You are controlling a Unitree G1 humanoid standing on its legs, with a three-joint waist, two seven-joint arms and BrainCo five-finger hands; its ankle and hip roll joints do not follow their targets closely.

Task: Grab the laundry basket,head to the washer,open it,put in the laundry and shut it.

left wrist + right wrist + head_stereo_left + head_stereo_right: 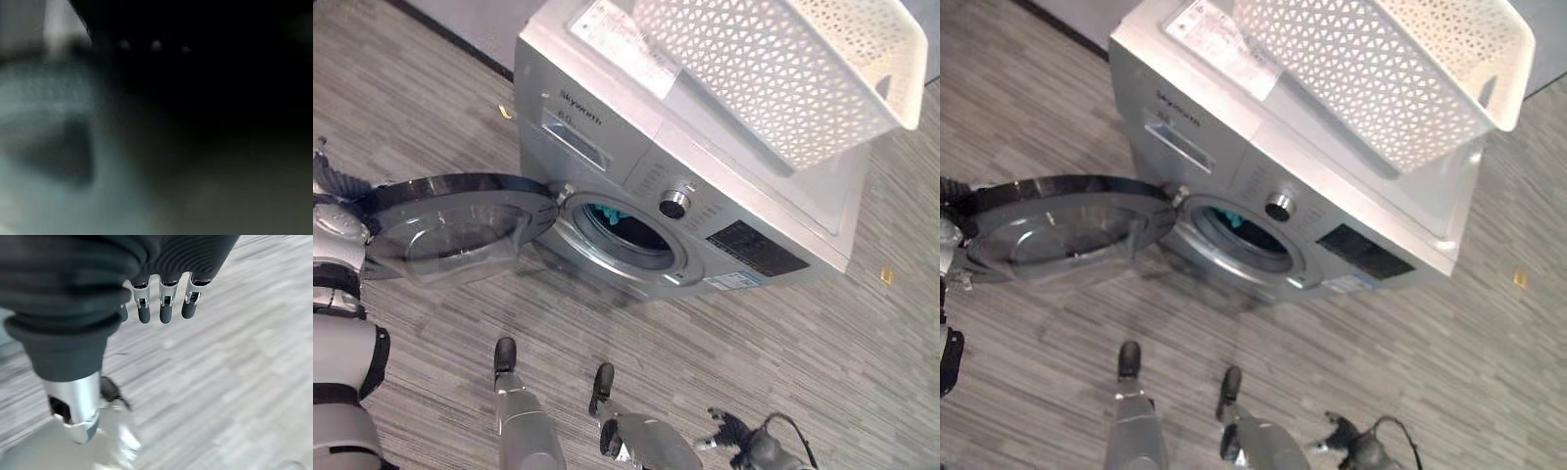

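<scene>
Laundry (607,213) in drum, basket (783,69) atop washer (744,211). Door (460,227) open at 9 o'clock: swing it shut. Right hand (164,303) fingers released; left unreadable.

Right robot hand (164,308): silver fingers, dark tips, dark ribbed cover; silver-grey arms.

1. The washer (607,108) is carrying a short line of print above its drawer (576,142), left of the knob (674,205).
2. A printed sheet (622,39) is lying on its top and a sticker (736,281) is sitting under the dark panel (756,247), both illegible.
</scene>
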